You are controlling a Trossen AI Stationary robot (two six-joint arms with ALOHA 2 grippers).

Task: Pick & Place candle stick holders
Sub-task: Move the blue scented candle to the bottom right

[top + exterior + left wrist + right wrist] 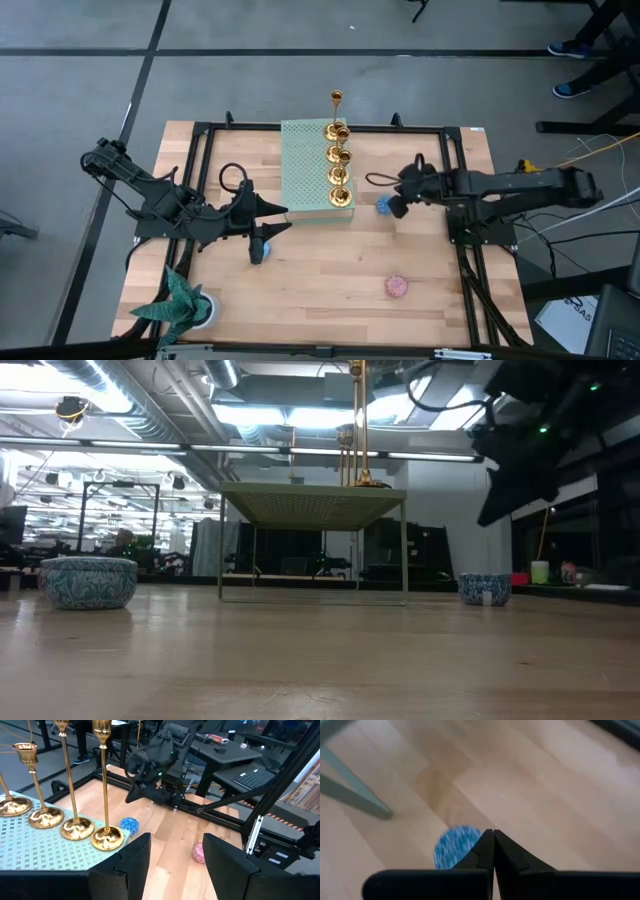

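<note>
On the wooden table (330, 270), gold candle stick holders (339, 165) line a green stand (305, 175); the right gripper (391, 207), fingers pressed together, hangs over a blue disc (383, 205), the left gripper (172, 855) partly spread, holding nothing.

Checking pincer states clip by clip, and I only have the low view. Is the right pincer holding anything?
Observer: No. The right pincer is shut and empty, up off the table near the blue disc.
Operator: And the left one?
Observer: The left pincer is open and empty, at a corner of the green stand.
Operator: Where are the holders?
Observer: The candle stick holders stand in a row along the stand's edge nearer the right arm.
</note>
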